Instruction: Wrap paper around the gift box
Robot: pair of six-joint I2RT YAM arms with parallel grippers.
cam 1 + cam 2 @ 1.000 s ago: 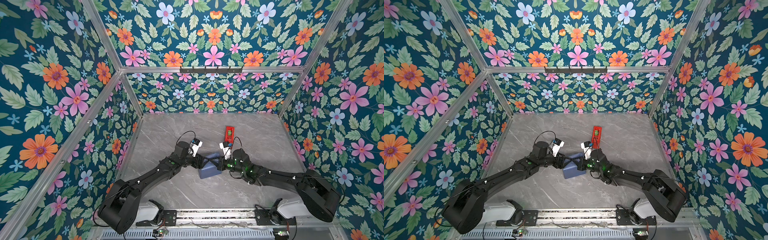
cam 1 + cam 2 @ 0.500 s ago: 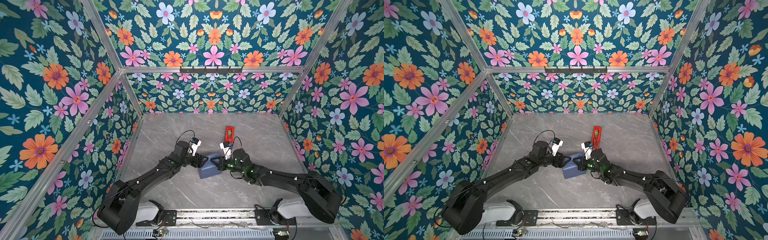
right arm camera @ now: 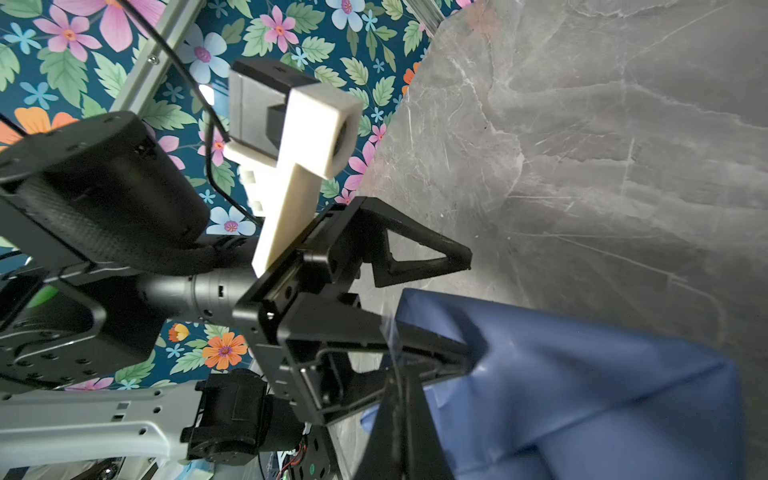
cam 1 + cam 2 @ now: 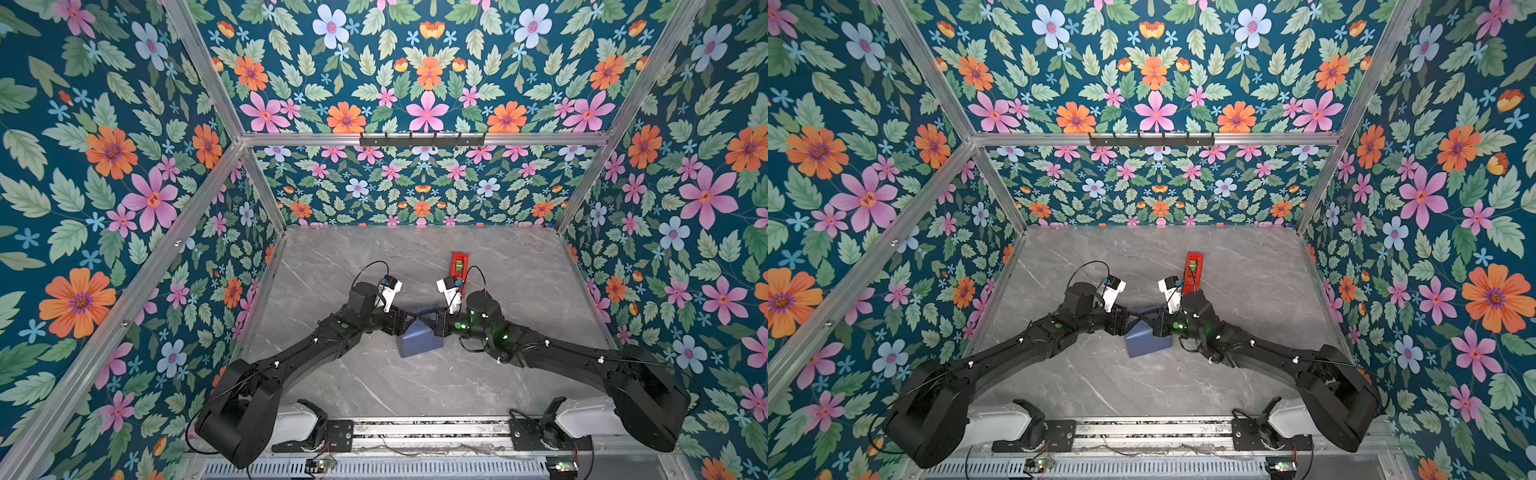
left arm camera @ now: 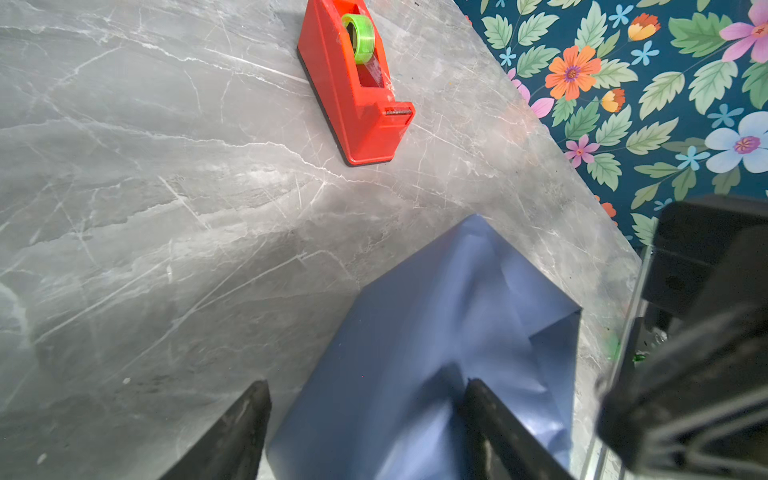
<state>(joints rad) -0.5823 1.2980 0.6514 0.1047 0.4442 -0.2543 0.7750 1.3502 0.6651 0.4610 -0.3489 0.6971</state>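
Paper (image 4: 417,340) - slate-blue parcel at mid-worktop (image 4: 374,386), gift box judged hidden inside, lay between both arms, equally near. Left gripper (image 5: 365,384): jaws spread wide, straddling the parcel's end fold. Right gripper (image 4: 436,325): jaws closed at the opposite side - any pinch untellable.

Bright, even, diffuse light, probably from overhead. Soft shadow on the table (image 5: 208,270) ahead of the left gripper (image 5: 365,386); gripper itself defocused, near lens. Faint sheen on the paper (image 5: 415,324) between its jaws. Top views sharp, corners stretched.
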